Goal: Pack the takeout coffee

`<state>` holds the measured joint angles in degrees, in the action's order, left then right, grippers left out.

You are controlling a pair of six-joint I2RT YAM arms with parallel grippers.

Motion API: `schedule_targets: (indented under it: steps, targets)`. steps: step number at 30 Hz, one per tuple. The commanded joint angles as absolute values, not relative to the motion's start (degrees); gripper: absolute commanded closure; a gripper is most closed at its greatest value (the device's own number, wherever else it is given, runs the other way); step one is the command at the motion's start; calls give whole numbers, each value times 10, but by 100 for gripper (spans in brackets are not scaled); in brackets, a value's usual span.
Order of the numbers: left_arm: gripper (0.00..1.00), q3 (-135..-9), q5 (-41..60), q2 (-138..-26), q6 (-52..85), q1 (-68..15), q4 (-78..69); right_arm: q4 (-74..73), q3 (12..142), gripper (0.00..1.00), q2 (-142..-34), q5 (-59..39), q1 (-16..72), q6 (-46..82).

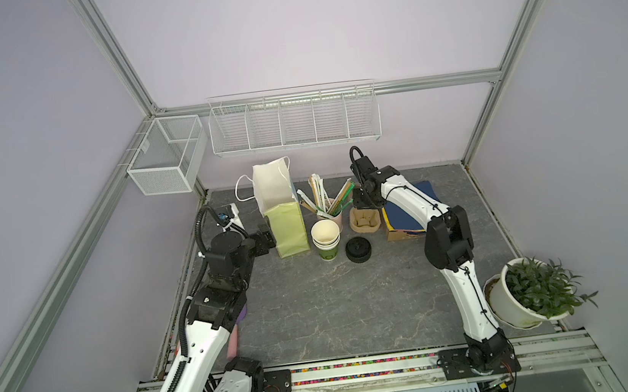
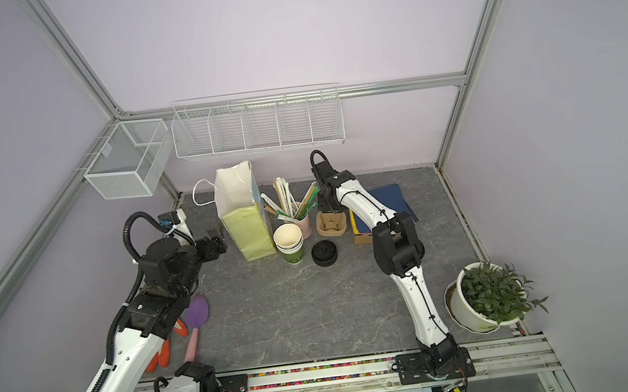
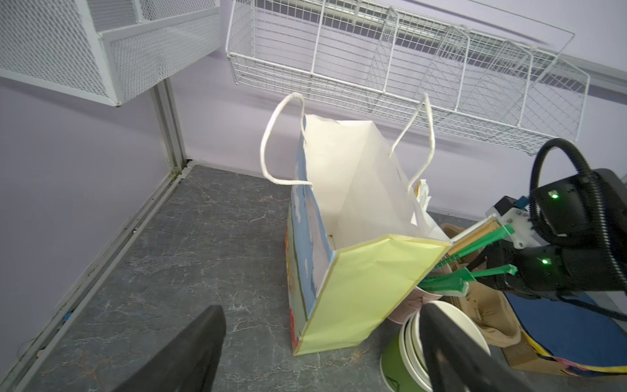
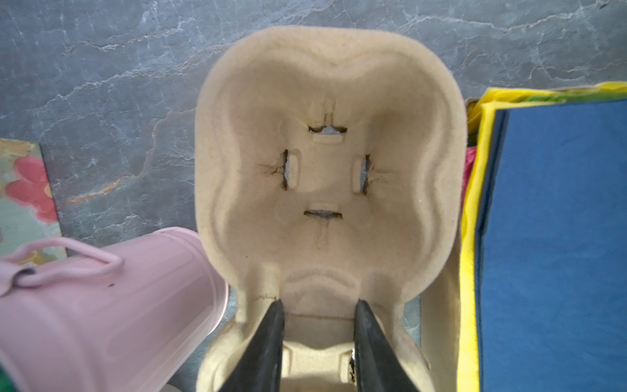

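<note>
Jaws of the right gripper [image 4: 319, 303] stand narrowed astride the narrow middle bridge of the moulded tan pulp cup carrier [image 4: 325, 169]; whether they pinch it cannot be told. Jaws of the left gripper [image 3: 322, 309] are spread wide and hold nothing, facing the upright yellow-green paper bag with white cord handles [image 3: 366, 288].

Takeout coffee: no lidded cup appears in any view. Its parts stand separate, as a stack of lidless green paper cups [image 1: 325, 239] just beside the bag and a stack of round black plastic lids [image 1: 358, 248] near the carrier. Behind the cups stands a pink metal bucket [image 4: 112, 305]. A pile of blue paper sheets [image 4: 556, 237] lies beside the carrier.

Likely hazards: a hard squeeze may tear the soft pulp bridge. The left arm's wide jaws could nudge the cup stack or tip the light bag.

Only the right wrist view shows where the jaws sit and the cracked slots in the carrier floor. Only a top view shows the purple plastic spade [image 2: 198, 310] beside the left arm.
</note>
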<state>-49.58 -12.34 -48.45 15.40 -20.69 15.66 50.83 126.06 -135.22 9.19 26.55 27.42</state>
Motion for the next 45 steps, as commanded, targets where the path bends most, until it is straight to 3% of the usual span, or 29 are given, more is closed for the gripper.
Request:
schedule_targets:
  steps: [1, 3, 9, 17, 26, 45]
  targets:
    - [11, -508, -47, -499, 188, -215, 153, 495, 1248, 71, -1310, 68, 259, 262]
    - [11, -538, -18, -524, 206, -236, 175, 490, 1239, 70, -1306, 52, 252, 262]
    - [11, -625, -72, -592, 233, -367, 224, 465, 1201, 69, -1286, 13, 234, 265]
    - [11, -647, -75, -686, 354, -437, 167, 458, 1184, 68, -1271, 2, 229, 257]
    - [12, -673, -31, -799, 481, -452, 40, 415, 1129, 69, -1249, -30, 218, 269]
    - [14, -766, 7, -965, 534, -467, -42, 362, 1063, 69, -1202, -61, 199, 278]
